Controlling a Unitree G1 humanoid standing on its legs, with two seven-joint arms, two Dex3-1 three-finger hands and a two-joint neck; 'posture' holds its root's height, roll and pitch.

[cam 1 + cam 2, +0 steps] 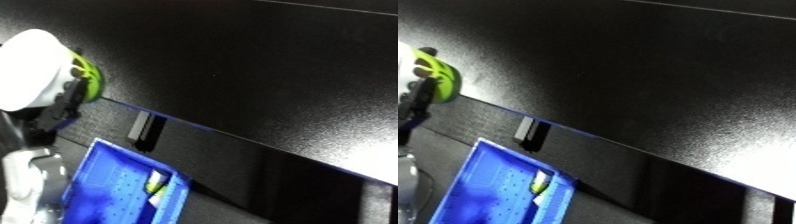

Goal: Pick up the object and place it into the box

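The whole picture is strongly tilted. My left hand [60, 107] comes in at the far left, above its white forearm [31, 65]. Its black fingers curl round a white and yellow-green object [91, 82], held over the edge of the black table [266, 60]. Much of the object is in plain view above the hand. The blue bin [107, 192] sits lower left, below the table edge and below the hand. A small yellow and white item [158, 181] lies by the bin's right wall. My right hand shows in neither view.
A small grey and black block [140, 129] is fixed to the table's front edge, just above the bin. A white and silver part of the robot [27, 180] stands left of the bin. The black tabletop fills the upper right.
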